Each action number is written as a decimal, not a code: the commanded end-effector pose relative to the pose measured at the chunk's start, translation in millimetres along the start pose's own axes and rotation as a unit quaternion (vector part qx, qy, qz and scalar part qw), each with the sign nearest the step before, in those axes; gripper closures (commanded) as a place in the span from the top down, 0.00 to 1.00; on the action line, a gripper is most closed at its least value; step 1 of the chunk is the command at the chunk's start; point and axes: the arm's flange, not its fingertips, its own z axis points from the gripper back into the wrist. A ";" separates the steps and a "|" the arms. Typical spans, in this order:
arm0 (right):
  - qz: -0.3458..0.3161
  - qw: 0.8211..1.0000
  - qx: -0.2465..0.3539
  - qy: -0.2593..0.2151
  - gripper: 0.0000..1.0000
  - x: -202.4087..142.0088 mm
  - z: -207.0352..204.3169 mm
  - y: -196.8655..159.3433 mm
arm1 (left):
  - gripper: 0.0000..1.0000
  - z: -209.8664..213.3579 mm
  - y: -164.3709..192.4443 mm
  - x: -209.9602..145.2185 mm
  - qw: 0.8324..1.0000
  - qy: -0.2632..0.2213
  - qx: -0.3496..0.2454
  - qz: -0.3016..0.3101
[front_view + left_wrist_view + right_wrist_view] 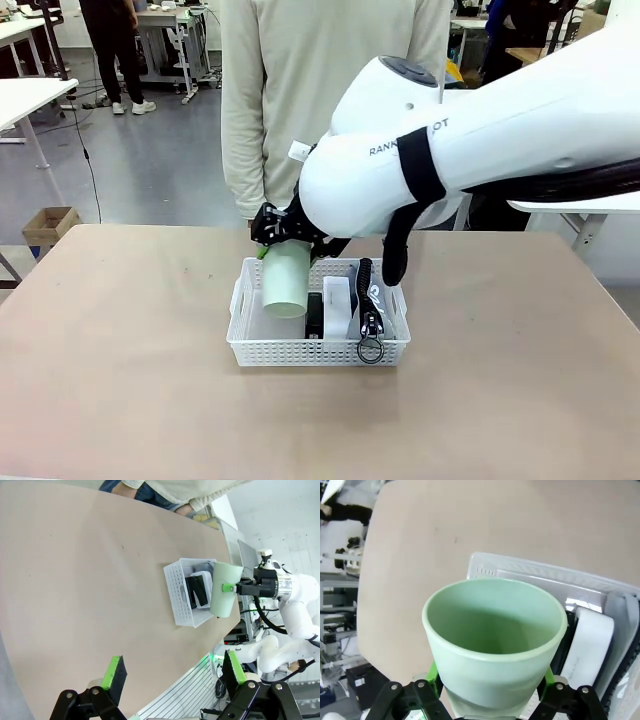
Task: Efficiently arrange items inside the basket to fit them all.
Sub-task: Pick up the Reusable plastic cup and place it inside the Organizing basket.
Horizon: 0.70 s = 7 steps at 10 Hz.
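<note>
The white lattice basket sits mid-table. My right gripper is shut on the pale green cup, holding it by its base end with the mouth tilted down over the basket's empty left part. Standing side by side in the right part are the black stapler, the white rounded box and the grey pouch with its ring over the front wall. In the right wrist view the cup hangs above the basket beside the white box. My left gripper is open, high above the table, far from the basket and the cup.
A person in a cream top stands at the table's far edge behind the basket. The tabletop is bare to the left and right of the basket. A cardboard box lies on the floor at far left.
</note>
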 end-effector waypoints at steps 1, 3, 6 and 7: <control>-0.034 0.999 -0.011 0.018 0.87 18.1 -12.4 26.0 | 1.00 1.7 -1.8 -2.5 1.000 0.003 0.000 -0.002; -0.051 0.998 -0.027 0.038 0.87 24.8 -22.5 28.4 | 1.00 1.7 -1.8 -2.5 1.000 0.003 0.000 -0.002; -0.047 0.994 -0.058 0.074 0.87 22.0 -39.4 30.9 | 1.00 1.7 -1.8 -2.5 1.000 0.003 0.000 -0.002; -0.050 0.993 -0.070 0.080 0.87 20.5 -45.6 30.5 | 1.00 1.7 -1.8 -2.5 1.000 0.003 0.000 -0.002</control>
